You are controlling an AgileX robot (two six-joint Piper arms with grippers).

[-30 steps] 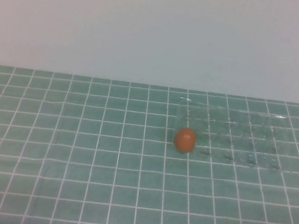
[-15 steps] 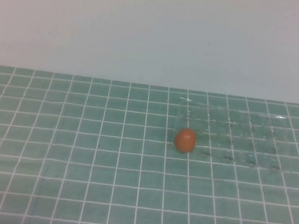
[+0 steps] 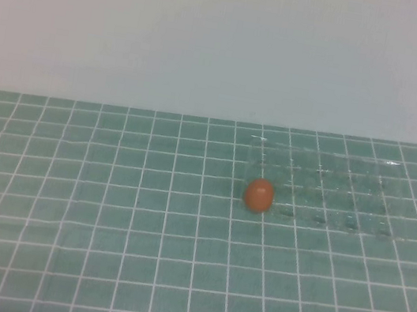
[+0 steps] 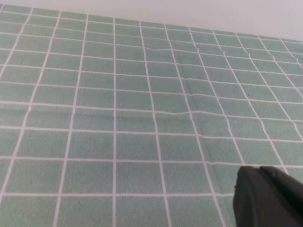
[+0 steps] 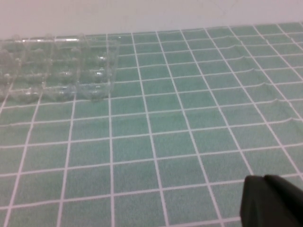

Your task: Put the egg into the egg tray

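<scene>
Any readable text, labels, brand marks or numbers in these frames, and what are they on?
None can be read.
The egg: plain orange-brown shell, no stamp visible.
The egg tray: clear plastic, no label or embossing legible.
The grid mat: white lines only, no numerals.
The left gripper and the right gripper, each showing only as a dark part at the edge of its own wrist view: no markings visible.

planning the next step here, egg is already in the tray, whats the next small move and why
Probably keep the right gripper clear of the egg. The egg sits in the near left cup of the egg tray, on the robot's right side. The left gripper only faces bare mat.
</scene>
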